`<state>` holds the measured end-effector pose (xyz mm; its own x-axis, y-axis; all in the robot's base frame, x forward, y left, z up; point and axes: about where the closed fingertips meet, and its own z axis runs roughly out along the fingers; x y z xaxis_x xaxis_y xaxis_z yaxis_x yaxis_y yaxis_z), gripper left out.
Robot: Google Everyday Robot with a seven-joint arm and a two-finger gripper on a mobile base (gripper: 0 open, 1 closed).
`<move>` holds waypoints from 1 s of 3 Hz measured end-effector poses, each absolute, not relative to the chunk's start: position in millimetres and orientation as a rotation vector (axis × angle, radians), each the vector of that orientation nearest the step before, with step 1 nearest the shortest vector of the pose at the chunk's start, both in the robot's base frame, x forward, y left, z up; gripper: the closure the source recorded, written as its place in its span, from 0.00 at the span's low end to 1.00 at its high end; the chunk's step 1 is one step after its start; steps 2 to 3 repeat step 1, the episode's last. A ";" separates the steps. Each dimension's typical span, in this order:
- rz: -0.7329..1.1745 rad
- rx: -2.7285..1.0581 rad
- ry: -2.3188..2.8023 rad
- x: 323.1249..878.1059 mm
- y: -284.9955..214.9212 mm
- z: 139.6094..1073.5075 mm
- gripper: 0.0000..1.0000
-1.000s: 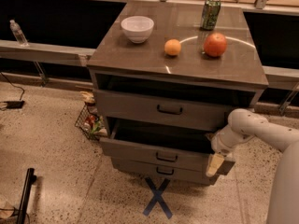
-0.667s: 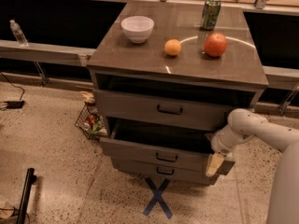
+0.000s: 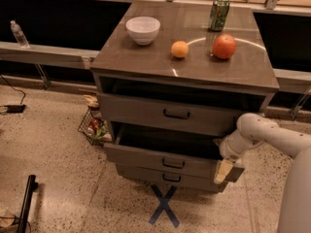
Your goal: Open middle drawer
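The middle drawer point(image 3: 146, 158) of the grey-brown cabinet stands pulled out, its dark inside showing above its front, with a small black bar handle point(image 3: 173, 164). The top drawer point(image 3: 146, 111) above it looks shut. The lowest drawer point(image 3: 194, 182) looks pushed in. My gripper point(image 3: 226, 169), at the end of my white arm point(image 3: 265, 134), is at the right end of the middle drawer's front, against its corner and away from the handle.
On the cabinet top are a white bowl point(image 3: 143, 29), an orange point(image 3: 180, 49), a red apple point(image 3: 224, 46) and a green can point(image 3: 218, 13). A wire basket point(image 3: 92, 125) stands at the cabinet's left. A blue tape X point(image 3: 164, 205) marks the floor in front.
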<state>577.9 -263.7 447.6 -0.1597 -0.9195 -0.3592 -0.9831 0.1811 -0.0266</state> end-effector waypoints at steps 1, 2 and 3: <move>0.307 -1.814 2.168 577.9 -263.6 447.6 0.00; 0.307 -1.814 2.168 577.9 -263.6 447.6 0.00; 0.307 -1.814 2.168 577.9 -263.6 447.6 0.00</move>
